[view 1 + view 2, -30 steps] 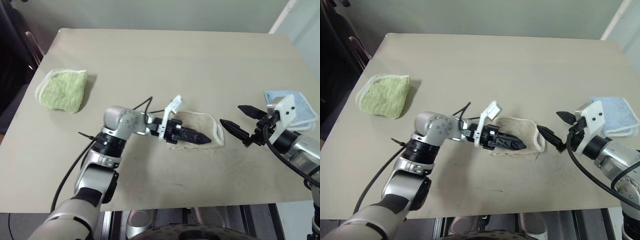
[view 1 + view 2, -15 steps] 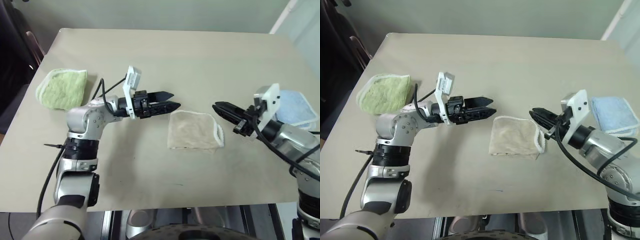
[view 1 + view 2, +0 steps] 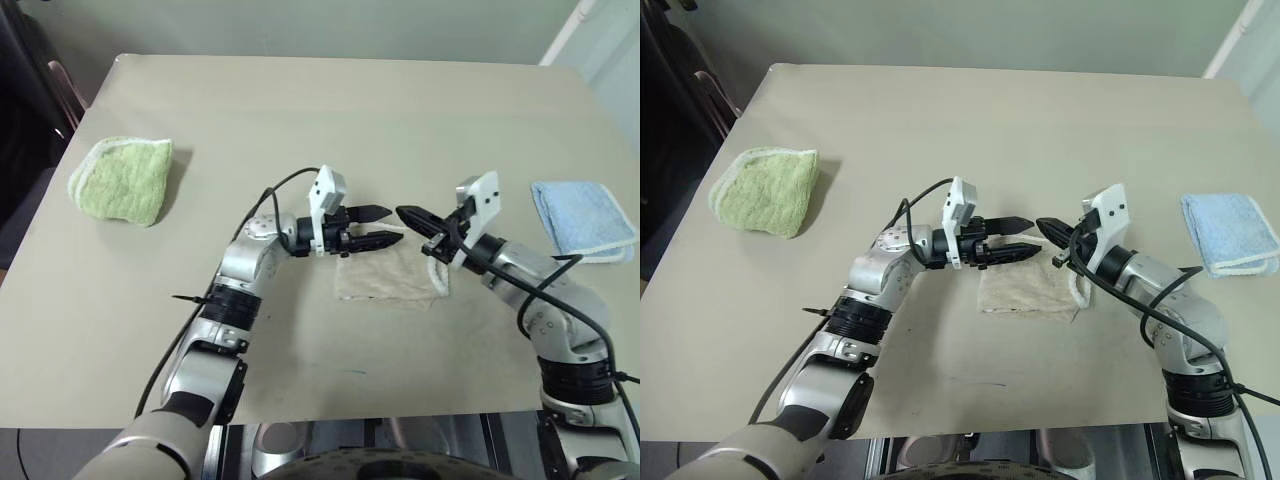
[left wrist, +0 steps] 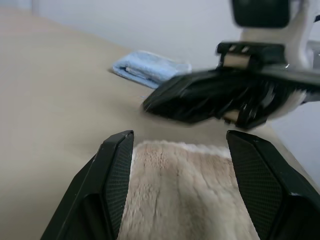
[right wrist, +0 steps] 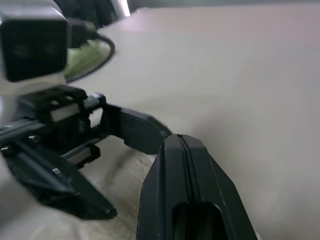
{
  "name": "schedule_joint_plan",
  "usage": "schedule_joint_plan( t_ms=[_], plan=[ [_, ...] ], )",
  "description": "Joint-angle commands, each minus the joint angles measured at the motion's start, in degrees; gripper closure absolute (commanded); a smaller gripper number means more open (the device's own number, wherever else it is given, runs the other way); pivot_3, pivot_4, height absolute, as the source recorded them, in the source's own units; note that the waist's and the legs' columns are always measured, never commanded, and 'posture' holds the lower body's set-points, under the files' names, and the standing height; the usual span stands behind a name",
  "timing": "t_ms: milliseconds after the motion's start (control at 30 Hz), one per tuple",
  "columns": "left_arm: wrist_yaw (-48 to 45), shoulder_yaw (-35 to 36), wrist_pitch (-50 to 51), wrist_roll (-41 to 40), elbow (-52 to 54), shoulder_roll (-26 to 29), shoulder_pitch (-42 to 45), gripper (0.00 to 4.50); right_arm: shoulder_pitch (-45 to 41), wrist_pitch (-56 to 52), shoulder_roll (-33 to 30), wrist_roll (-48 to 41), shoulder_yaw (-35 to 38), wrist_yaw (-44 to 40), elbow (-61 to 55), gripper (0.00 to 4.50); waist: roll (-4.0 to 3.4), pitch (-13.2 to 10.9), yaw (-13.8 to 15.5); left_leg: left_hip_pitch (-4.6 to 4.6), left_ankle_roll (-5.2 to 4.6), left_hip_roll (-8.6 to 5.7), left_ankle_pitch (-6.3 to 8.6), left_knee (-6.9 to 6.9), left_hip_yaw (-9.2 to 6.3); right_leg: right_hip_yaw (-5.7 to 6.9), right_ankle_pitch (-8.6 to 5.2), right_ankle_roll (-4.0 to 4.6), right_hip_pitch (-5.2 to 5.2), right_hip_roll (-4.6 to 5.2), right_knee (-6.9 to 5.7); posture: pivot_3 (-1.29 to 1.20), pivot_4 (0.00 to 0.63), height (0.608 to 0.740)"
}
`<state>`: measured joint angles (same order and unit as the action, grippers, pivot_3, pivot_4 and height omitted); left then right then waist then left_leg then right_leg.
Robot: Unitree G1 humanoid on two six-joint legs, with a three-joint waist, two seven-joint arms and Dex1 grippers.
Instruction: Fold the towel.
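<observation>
Beige bench carries the towel lying folded near its middle, the left gripper with fingers parted and the right gripper with fingers pressed together hovering tip-to-tip above its far edge; judged mid-fold, next requiring a grasp of an edge.

Looks like a lab or test room, not a home. Bare beige table set against a plain pale wall; 3 small folded towels laid out well apart: green, beige, light blue. Dark chair at the table's left corner.
</observation>
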<state>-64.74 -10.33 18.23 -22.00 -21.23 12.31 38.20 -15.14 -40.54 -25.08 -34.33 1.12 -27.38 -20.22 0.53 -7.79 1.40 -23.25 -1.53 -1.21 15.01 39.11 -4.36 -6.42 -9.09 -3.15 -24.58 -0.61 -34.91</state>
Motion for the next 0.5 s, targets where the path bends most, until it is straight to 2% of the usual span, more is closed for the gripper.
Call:
schedule_joint_plan(
  t_ms=[33,167,333,500],
  plan=[
    [-1.98,-1.02,-2.59,1.66,-0.61,0.16,0.17,1.28,1.48,1.02,1.39,0.92,1.29,2.07,-0.83,4.5,-0.01,0.0,-0.02,-0.01,0.0,0.0,0.02,0.0,0.0,0.0,0.0,0.0,-0.01,0.0,-0.01,0.0,0.15,0.74],
    [-4.03,-2.35,-3.29,2.87,0.03,1.24,-1.47,1.28,5.7,0.69,2.56,1.92,0.92,3.59,-2.42,4.5,-0.03,0.01,0.02,-0.03,-0.02,0.0,0.06,0.01,0.0,0.02,0.0,0.0,-0.02,0.0,0.0,0.0,0.15,0.74],
    [-8.08,-5.52,-7.5,6.32,1.47,5.12,-4.89,1.28,12.81,-2.1,3.13,-0.7,2.38,5.6,-9.24,4.5,-0.06,0.03,-0.08,-0.05,0.02,0.01,0.18,0.01,0.0,0.02,-0.03,0.02,-0.05,-0.01,0.01,0.0,0.15,0.74],
    [-9.83,-7.09,-12.19,8.82,2.44,7.76,-7.76,1.28,17.41,-3.15,4.52,-0.61,0.46,7.42,-13.35,4.5,-0.08,0.05,-0.29,-0.03,0.01,0.02,0.32,0.03,0.0,0.03,-0.15,0.08,-0.05,-0.02,0.0,0.0,0.15,0.74]
  ],
)
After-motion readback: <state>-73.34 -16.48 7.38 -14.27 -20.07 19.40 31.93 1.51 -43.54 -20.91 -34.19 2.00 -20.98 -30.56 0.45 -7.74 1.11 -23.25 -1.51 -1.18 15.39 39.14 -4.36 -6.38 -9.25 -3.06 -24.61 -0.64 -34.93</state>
